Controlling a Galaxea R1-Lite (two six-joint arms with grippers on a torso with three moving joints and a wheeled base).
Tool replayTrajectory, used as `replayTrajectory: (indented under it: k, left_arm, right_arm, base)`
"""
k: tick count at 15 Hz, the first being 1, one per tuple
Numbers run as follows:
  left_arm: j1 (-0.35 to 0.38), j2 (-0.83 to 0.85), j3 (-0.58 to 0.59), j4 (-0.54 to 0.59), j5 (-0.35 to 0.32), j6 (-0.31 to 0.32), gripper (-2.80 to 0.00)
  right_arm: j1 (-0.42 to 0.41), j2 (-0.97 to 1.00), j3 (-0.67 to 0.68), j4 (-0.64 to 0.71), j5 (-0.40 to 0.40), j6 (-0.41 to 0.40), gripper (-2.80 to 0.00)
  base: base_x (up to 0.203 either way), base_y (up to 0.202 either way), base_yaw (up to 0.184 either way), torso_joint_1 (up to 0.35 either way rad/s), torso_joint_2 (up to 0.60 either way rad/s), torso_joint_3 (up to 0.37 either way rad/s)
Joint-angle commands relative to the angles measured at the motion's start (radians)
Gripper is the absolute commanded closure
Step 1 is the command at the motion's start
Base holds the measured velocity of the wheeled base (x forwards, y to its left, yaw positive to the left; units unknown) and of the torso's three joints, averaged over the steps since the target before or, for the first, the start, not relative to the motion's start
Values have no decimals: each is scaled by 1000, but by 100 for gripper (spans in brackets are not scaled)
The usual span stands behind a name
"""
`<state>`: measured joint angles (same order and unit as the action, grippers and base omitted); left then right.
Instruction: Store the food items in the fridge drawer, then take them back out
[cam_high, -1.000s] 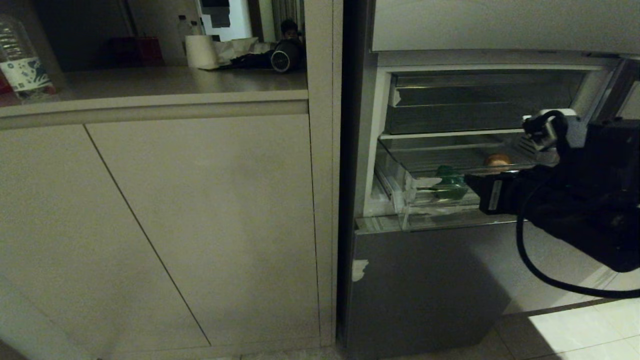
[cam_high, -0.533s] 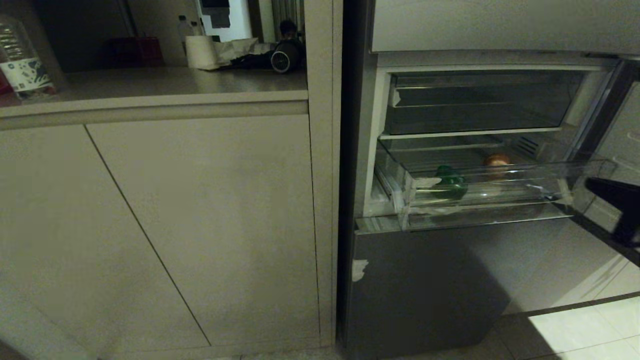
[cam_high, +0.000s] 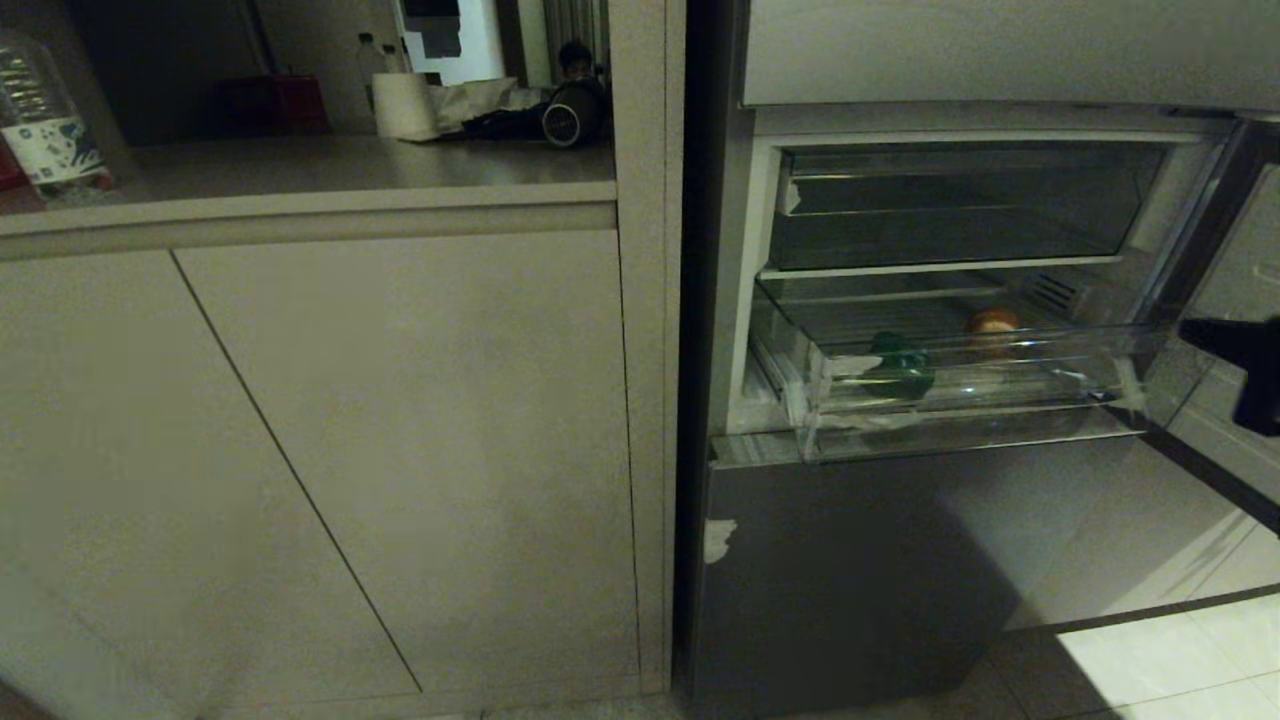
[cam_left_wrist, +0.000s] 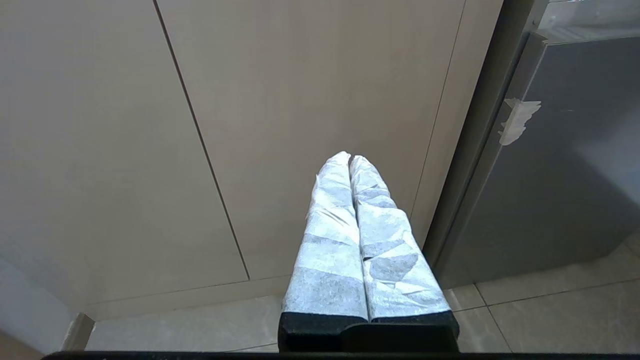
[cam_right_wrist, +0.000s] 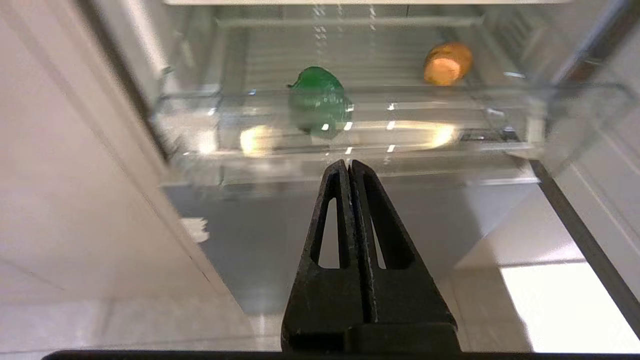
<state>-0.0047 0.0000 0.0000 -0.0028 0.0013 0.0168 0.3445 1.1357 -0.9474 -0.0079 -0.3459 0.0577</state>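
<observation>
Backing my black right gripper (cam_right_wrist: 348, 165) out of the wide clear plastic drawer (cam_right_wrist: 350, 150), I've pinched it shut, empty. The round tan potato (cam_right_wrist: 447, 63) and green pepper (cam_right_wrist: 318, 100) now sit inside, so storing looks done.

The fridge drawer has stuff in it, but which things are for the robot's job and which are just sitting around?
For the job:
- fridge drawer, pulled out
- tan potato-like lump inside it
- green food item inside it
- right gripper, jaws shut, holding nothing, in front of the drawer

Just lying about:
- water bottle on the counter
- paper roll
- upper bin
- left gripper, parked by the cupboard
</observation>
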Motion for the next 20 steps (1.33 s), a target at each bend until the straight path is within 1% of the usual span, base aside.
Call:
replayTrajectory:
  k: [1,5,8,10,11,12,16,18,20]
  left_arm:
    - [0,2,0,0,0,0,0]
    - [0,2,0,0,0,0,0]
    - [0,2,0,0,0,0,0]
    - [0,2,0,0,0,0,0]
    - [0,2,0,0,0,0,0]
    - [0,2,0,0,0,0,0]
    - [0,2,0,0,0,0,0]
    - [0,2,0,0,0,0,0]
    - [0,2,0,0,0,0,0]
  right_arm:
    - [-70,276,-137,18,22,0,0]
    - [-146,540,-429,131,52,0,0]
    - [-166,681,-552,180,57,1,0]
    - [-169,744,-586,184,71,6,0]
    - [-169,766,-592,181,111,4,0]
    - [-169,783,-607,174,136,2,0]
    - [-200,851,-697,175,145,2,0]
    - [-202,842,-711,230,145,1,0]
    - [-203,821,-752,330,145,6,0]
  base:
    - [0,0,0,0,0,0]
    - [0,0,0,0,0,0]
    - [0,0,0,0,0,0]
    - [0,0,0,0,0,0]
    - [0,0,0,0,0,0]
    - [0,0,0,0,0,0]
    - [0,0,0,0,0,0]
    - [0,0,0,0,0,0]
    - [0,0,0,0,0,0]
